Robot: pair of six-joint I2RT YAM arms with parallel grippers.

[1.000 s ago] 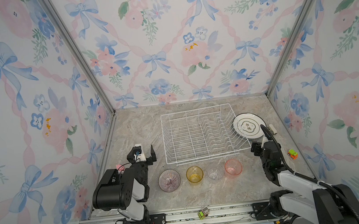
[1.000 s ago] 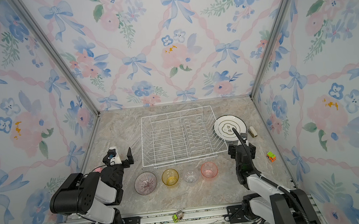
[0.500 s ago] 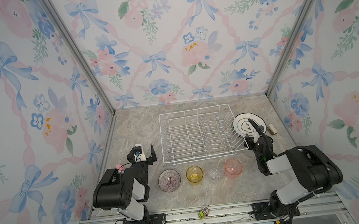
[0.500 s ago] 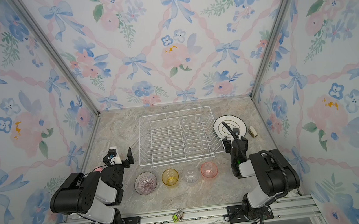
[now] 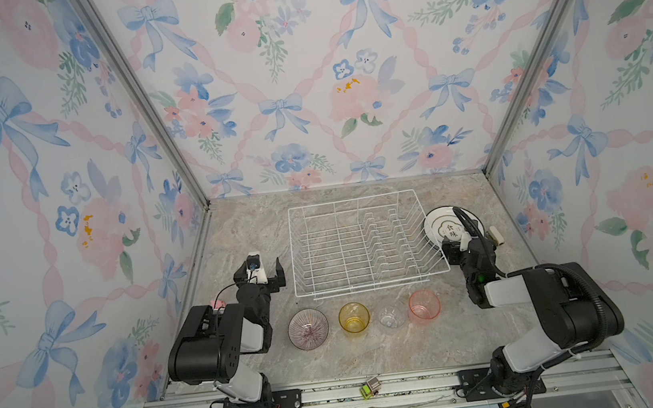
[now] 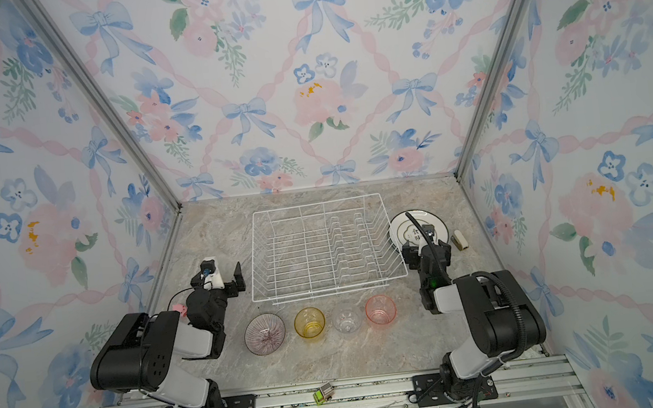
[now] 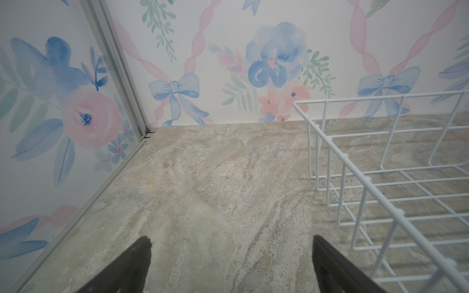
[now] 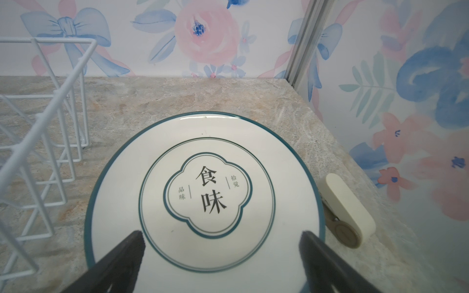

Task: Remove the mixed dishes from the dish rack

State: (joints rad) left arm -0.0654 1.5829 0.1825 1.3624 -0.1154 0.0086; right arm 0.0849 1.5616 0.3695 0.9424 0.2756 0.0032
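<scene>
Bright, even, diffuse light fills both top views, so the bench [image 5: 375, 354] carries only faint, soft shadows close beneath the dish rack [image 5: 363, 247], and the wide lens makes the wall posts [image 5: 142, 100] lean outward toward the picture edges. In the right wrist view the plate [image 8: 205, 192] is sharp enough for its lettering to read, with a thin sheen on its rim, while the right end effector [image 8: 220, 233], close to the lens, is dark and soft-edged and the nearest rack wires blur. The left wrist view is equally bright and slightly soft, its left end effector [image 7: 231, 239] a featureless dark shape.
</scene>
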